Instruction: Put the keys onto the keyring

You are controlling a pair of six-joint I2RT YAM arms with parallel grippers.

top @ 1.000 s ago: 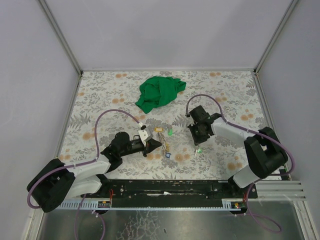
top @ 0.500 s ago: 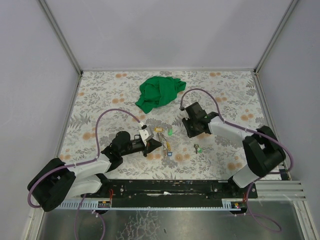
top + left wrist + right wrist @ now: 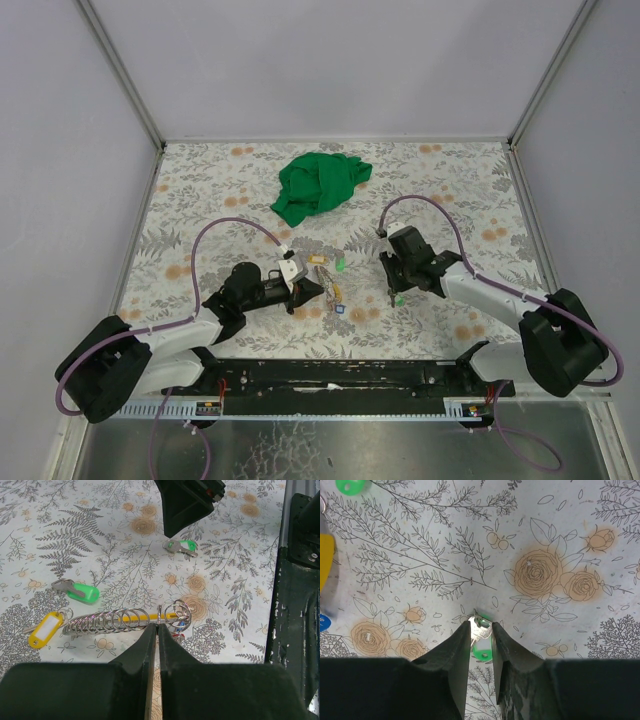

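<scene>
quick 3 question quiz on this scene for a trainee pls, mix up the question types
1. Pick one: what sits between the fingers of the right gripper? A a green-tagged key; B a coin; C a screw.
2. True or false: the left gripper stands wide open.
3. Fill in: the crumpled cloth at the far side of the table is ___ in colour.

Key: 1 A. 2 false, it is shut. 3 green.
</scene>
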